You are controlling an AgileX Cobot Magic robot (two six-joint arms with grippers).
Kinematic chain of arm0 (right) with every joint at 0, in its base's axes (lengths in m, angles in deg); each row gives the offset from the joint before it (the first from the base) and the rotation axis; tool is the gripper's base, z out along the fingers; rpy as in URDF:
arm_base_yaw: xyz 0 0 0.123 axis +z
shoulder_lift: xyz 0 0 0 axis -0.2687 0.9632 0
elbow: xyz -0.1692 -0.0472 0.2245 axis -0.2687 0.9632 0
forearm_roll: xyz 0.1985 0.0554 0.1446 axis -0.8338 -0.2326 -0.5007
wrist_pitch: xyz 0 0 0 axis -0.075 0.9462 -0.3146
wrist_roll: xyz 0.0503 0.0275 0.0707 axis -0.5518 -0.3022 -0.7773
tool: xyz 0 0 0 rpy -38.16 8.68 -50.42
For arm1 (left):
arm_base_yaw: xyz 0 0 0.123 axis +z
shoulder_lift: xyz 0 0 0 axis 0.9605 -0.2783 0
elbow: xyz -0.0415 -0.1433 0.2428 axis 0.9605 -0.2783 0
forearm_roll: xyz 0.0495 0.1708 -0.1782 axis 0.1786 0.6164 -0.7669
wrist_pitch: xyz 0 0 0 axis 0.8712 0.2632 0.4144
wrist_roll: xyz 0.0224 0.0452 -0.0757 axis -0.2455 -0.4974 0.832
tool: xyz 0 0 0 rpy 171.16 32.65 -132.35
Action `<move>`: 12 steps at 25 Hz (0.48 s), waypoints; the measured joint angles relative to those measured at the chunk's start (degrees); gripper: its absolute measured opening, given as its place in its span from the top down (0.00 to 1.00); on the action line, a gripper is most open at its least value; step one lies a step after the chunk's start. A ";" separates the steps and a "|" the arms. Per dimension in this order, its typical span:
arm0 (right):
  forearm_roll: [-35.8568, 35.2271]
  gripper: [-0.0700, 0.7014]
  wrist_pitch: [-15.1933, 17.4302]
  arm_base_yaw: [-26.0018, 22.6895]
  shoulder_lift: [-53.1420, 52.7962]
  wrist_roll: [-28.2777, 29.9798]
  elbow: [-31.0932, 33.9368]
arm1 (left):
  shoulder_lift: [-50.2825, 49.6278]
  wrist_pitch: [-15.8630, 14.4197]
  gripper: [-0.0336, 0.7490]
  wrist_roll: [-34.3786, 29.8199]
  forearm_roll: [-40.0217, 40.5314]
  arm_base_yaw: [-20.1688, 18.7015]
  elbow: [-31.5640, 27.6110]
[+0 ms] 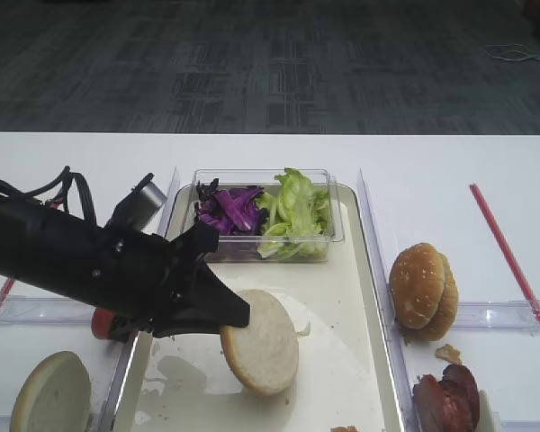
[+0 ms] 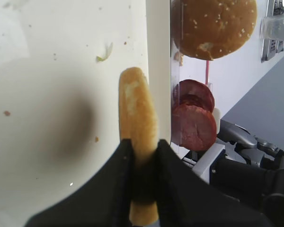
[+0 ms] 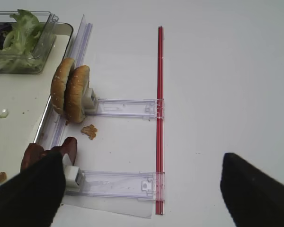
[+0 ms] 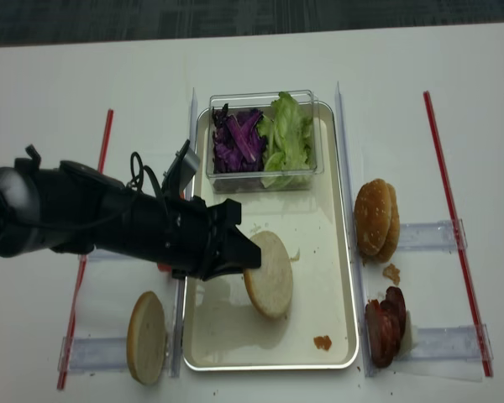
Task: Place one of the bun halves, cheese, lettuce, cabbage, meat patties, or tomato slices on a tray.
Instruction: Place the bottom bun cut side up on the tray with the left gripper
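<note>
Resting on the white table, one long rectangular cream-white tray (image 4: 340, 252) with a shiny raised rim is recorded as landmark. One round pale cream bun disc (image 1: 261, 342) with a thin tan rim is held on edge over the tray's middle, pinched at its left edge between the fingers of the black left gripper (image 1: 237, 315); whether it touches the tray floor cannot be told. One small clear plastic box (image 4: 265, 138) is set at the tray's far end, holding one heap of dark purple shredded cabbage (image 4: 238, 139) on the left and one bunch of light green ruffled lettuce (image 4: 287, 134) on the right. A second pale bun half (image 4: 147, 336) is seen left of the tray. Two golden-brown sesame-seeded buns (image 3: 71, 93) stand on edge right of the tray. Dark reddish-brown meat patties (image 4: 383, 326), about three, are stacked on edge nearer, right of the tray. The black left arm is stretched in low from the left. The right gripper (image 3: 142, 189) is seen with fingers spread wide apart, grasping nothing.
</note>
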 joint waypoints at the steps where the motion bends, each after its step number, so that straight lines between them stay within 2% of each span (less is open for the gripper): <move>1: 0.00 0.01 0.00 0.00 0.00 0.00 0.00 | -0.43 0.00 0.84 -0.15 0.05 0.00 0.00; 12: 0.00 0.01 0.00 0.00 0.00 0.00 0.00 | -3.45 -0.58 0.84 -3.10 -3.02 0.00 0.00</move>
